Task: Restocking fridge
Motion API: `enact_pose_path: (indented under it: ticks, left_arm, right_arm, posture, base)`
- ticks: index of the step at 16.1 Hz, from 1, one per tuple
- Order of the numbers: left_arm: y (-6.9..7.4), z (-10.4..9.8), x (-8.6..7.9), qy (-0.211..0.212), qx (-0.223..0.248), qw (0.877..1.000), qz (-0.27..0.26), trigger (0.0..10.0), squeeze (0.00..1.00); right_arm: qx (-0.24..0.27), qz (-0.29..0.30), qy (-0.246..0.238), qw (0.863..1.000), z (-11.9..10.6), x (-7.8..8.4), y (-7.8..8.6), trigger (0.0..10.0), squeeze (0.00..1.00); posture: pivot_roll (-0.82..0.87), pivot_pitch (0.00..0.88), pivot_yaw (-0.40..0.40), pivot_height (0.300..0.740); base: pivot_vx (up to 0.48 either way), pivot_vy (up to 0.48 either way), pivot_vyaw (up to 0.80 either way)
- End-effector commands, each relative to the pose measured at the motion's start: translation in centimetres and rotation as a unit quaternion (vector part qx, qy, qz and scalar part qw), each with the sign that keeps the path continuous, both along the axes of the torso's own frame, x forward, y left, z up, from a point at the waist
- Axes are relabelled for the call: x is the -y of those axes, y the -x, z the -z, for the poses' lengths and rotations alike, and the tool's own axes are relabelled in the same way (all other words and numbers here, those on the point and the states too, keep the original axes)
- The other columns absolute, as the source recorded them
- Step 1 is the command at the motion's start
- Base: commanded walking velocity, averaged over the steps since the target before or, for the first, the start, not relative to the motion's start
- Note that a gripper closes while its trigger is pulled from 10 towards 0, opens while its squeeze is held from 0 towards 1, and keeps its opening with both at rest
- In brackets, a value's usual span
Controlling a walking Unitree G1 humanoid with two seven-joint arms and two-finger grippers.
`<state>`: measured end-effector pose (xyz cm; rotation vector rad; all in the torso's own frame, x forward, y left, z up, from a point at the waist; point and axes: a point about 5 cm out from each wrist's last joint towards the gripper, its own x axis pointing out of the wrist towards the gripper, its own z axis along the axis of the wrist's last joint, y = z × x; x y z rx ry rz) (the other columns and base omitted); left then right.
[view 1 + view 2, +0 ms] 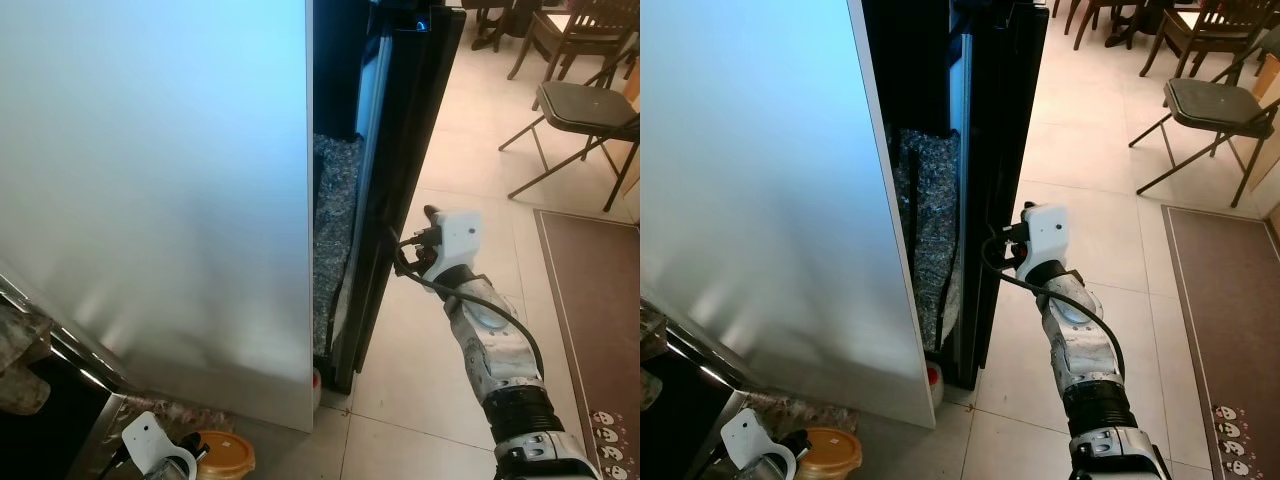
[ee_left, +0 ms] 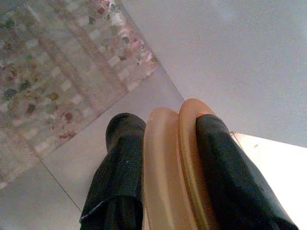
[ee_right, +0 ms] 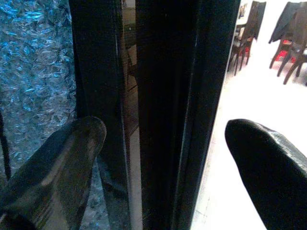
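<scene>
Low and nearest, left gripper (image 1: 190, 452) clenched on an orange container (image 1: 222, 455), pinched by its lidded rim between the two black fingers (image 2: 117, 167), held down by the tiled floor (image 1: 440, 400) at the foot of the fridge's pale side panel (image 1: 160, 190). Just beyond, a small red-capped item (image 1: 932, 377) tucked at the base of the fridge, too small to identify. Further out and higher, right gripper (image 1: 412, 247) spread open, fingers straddling the edge of the black fridge door (image 1: 395, 150), one finger (image 3: 57, 163) on the inner side, the other (image 3: 268, 167) on the outer, floor side. Door edge running vertically, straight ahead of the right gripper and between its fingers; likely next: closing on that edge and swinging it wide. Well apart beyond, a folding chair (image 1: 575, 115).
</scene>
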<state>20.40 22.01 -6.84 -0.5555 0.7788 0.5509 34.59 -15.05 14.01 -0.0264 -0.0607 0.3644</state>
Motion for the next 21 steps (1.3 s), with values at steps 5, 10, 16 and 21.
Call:
enact_pose_path:
  ticks: [5, 10, 16, 21]
  left_arm:
    - [0.1, 0.1, 0.1, -0.003, -0.005, 1.0, 0.008, 10.0, 0.0]
    - [0.2, 0.1, 0.1, -0.004, -0.007, 1.0, 0.009, 10.0, 0.0]
    - [0.4, 0.3, 0.2, -0.003, -0.009, 1.0, 0.01, 10.0, 0.0]
    - [0.6, 0.4, 0.1, -0.003, -0.012, 1.0, 0.012, 10.0, 0.0]
  right_arm:
    - [-0.007, -0.027, 0.032, 0.999, -1.1, -0.4, -1.3, 10.0, 0.0]
    - [-0.005, -0.033, 0.045, 0.998, -1.8, -0.6, -2.3, 10.0, 0.0]
    - [-0.003, 0.003, 0.054, 0.999, -2.4, 0.6, -3.4, 10.0, 0.0]
    - [0.039, 0.183, 0.066, 0.98, -3.0, 5.7, -2.9, 10.0, 0.0]
  posture:
    - [-0.1, 0.048, 0.035, 0.74]
    - [-0.09, 0.051, 0.035, 0.74]
    - [-0.09, 0.043, 0.03, 0.74]
    - [-0.09, 0.029, 0.026, 0.74]
  base:
    - [0.0, 0.0, 0.0]
    - [0.0, 0.0, 0.0]
    - [0.0, 0.0, 0.0]
    - [0.0, 0.0, 0.0]
